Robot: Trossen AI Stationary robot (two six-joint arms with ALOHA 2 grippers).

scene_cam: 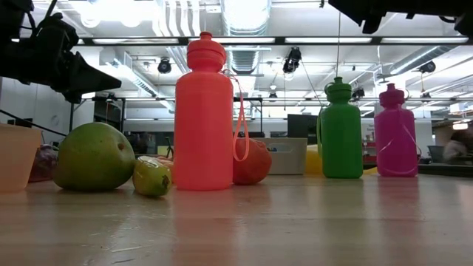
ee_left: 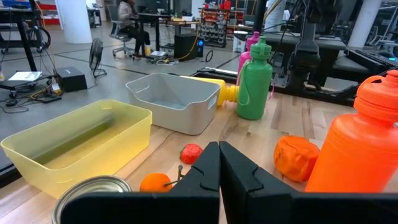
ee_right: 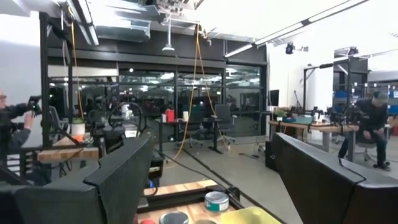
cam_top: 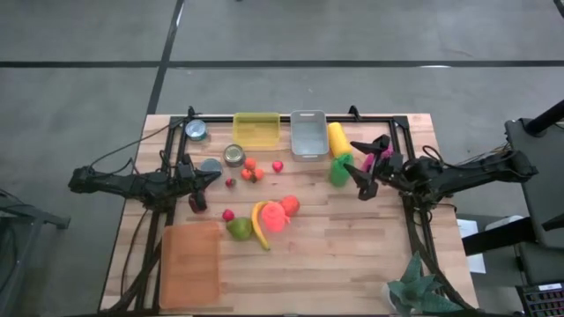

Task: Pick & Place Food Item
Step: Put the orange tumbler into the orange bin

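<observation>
My right claw [cam_top: 363, 173] is wide open and holds nothing. It hangs above the table near the green bottle [cam_top: 340, 169] and the pink bottle [cam_top: 382, 158]. My left claw [cam_top: 205, 179] is shut tight on nothing and waits on the other side, next to a small tin can [cam_top: 233, 155].

The task only says "food", so I have to choose. The food sits in the middle of the table. There is a banana [cam_top: 259, 226], a green fruit [cam_top: 239, 229] touching it, and a round orange-red fruit [cam_top: 289, 205]. A big orange bottle [cam_top: 274, 217] stands right among them. Small oranges [cam_top: 252, 170] and a little red fruit [cam_top: 278, 166] lie closer to the bins.

I think the round orange-red fruit is the best pick for my open claw. It is on the side nearest that claw.

To do it well, I should come down slowly from above and keep away from the big orange bottle, because it could tip. Round fruit can roll, so I should put one finger on each side of its middle before I squeeze.

The grey bin [cam_top: 307, 135] and the yellow bin [cam_top: 256, 129] stand at the back edge. I guess one of them is where the food goes.
</observation>
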